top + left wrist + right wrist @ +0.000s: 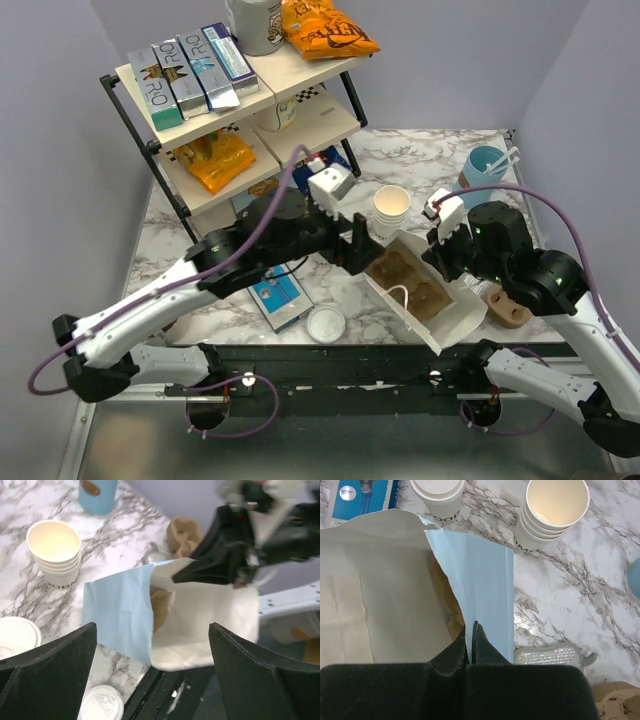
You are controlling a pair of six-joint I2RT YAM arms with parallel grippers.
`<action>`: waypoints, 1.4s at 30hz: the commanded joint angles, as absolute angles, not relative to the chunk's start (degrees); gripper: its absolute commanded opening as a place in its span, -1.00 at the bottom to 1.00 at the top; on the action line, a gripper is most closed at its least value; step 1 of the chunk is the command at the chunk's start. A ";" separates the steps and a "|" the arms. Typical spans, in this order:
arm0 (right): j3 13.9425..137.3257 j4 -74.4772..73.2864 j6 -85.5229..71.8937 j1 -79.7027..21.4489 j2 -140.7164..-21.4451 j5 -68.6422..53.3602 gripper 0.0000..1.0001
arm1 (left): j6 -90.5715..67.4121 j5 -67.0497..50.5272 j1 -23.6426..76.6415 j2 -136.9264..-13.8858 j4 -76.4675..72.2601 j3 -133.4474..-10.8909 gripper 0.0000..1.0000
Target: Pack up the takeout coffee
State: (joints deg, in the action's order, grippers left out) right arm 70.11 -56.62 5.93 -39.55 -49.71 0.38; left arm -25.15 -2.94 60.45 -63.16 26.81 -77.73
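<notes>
takeout coffee [438, 489] upright on worktop [560, 595] near cup stack [555, 510] | left gripper [152, 626] jaws wide apart, coffee outside them | right gripper [470, 628] jaws clamped on paper bag [385, 595] rim, coffee beyond the bag

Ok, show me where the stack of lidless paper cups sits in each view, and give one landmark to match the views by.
Top external: the stack of lidless cups stands near the centre, just past the far end of the open paper bag.
Left wrist: upper left, to the left of the bag's blue flap.
Right wrist: top right, beyond that same flap.
Shared landmark: the paper bag.
</notes>
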 commanded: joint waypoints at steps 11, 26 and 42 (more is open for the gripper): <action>68.91 -53.70 8.00 -39.73 -50.71 -6.15 -0.97 | -23.90 3.08 60.56 -80.68 31.38 -83.06 -0.50; 77.26 -43.69 -10.45 -39.73 -45.18 -11.49 0.32 | -36.03 7.73 60.64 -82.09 38.58 -85.43 -1.00; 69.98 -45.27 -16.61 -44.56 -52.47 -3.53 -0.52 | -38.06 7.73 60.64 -80.86 37.53 -84.46 -1.00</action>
State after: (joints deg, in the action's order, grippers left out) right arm 73.21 -43.77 -14.85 -43.46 -52.21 -11.35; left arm -36.93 7.07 60.49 -82.08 38.70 -83.79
